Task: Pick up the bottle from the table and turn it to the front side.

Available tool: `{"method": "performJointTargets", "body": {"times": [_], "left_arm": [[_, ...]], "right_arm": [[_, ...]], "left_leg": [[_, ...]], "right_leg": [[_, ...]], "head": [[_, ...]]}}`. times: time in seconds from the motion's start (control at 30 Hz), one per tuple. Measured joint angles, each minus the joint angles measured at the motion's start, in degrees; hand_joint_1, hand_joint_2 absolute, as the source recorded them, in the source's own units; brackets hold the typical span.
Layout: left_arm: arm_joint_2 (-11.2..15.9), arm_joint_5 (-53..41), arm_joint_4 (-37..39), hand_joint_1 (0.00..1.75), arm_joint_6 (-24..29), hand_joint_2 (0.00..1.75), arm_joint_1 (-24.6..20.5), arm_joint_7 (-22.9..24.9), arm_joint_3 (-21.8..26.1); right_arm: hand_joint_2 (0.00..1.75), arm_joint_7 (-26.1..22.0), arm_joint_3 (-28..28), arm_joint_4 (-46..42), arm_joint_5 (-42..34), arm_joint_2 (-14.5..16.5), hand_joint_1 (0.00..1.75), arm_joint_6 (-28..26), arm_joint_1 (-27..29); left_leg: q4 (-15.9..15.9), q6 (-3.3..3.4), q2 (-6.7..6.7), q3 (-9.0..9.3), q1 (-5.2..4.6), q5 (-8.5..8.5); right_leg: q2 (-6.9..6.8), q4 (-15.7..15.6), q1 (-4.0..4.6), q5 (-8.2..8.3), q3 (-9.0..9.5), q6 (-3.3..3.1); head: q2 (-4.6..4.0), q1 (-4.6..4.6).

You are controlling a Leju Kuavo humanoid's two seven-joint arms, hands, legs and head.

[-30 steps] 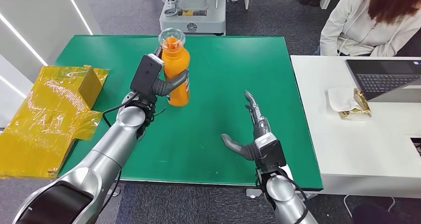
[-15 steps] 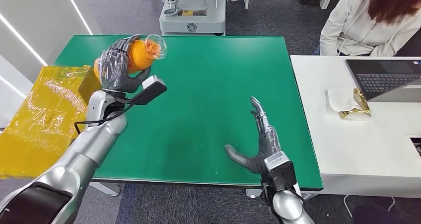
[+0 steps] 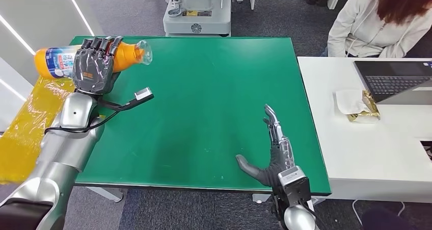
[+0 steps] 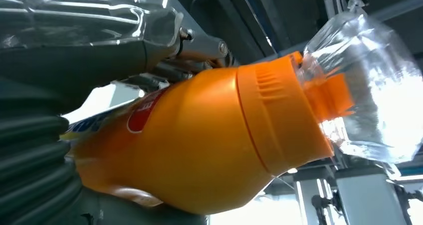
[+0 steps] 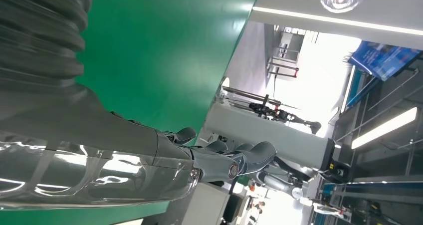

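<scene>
— Fingers (image 3: 99, 45) first: what is the left hand (image 3: 92, 69) doing?

— Wrapped round the middle of the orange bottle (image 3: 127, 55), its dark back turned to the head camera. From the wrist camera the grey thumb and ribbed cover press against the bottle's orange body (image 4: 199, 150), so the grip looks firm.

— Where is the bottle, then?

— Off the table, up at about ten o'clock in the head view, above the far left corner of the green table (image 3: 214, 87). Its long axis lies close to level, running nine to three: the labelled base end points to nine, out over the yellow wrapped package (image 3: 30, 133), and the clear cap (image 3: 143, 51) points to three, over the table.

— Label?

— A blue, white and red label (image 3: 60, 60) shows on the base half, left of the fingers. I cannot read it, so I cannot say which face is the front.

— And the right hand (image 3: 272, 156)?

— Empty, fingers spread and held straight, hanging at about five o'clock over the near edge of the table, thumb pointing to nine. It is well apart from the bottle.

— So which arm does the next move belong to?

— The left, I would judge. It already has the bottle, and what is left is a roll about that nine-to-three axis, or a tilt to upright. The right hand would have to cross the whole table to help.

— Anything else nearby?

— A person in a light hooded top (image 3: 367, 26) sits at one o'clock, beside a white desk (image 3: 326, 118) with a laptop (image 3: 397, 79).
</scene>
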Motion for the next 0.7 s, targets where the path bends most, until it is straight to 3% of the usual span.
{"method": "performJointTargets", "body": {"times": [0.43, 0.7], "left_arm": [[4.0, -0.81, 0.32, 1.75, 0.0, 1.75, 5.61, 10.08, -1.05], [8.13, -0.81, 3.67, 1.75, 0.0, 1.75, 13.21, 14.45, -3.09]], "right_arm": [[1.75, 0.07, 0.44, -1.94, -1.86, -1.93, 0.0, -0.15, 0.41], [1.75, -0.51, 0.43, -2.66, -3.28, -2.48, 0.0, 2.35, 1.0]], "left_leg": [[-0.01, -0.01, 0.02, 0.0, 0.01, 0.0], [-0.05, -0.11, 0.18, 0.01, 0.03, -0.11]], "right_leg": [[0.03, -0.01, 0.0, -0.02, -0.03, -0.01], [0.25, -0.01, 0.01, -0.07, -0.1, -0.06]], "head": [[0.0, 0.01], [0.0, 0.01]]}}
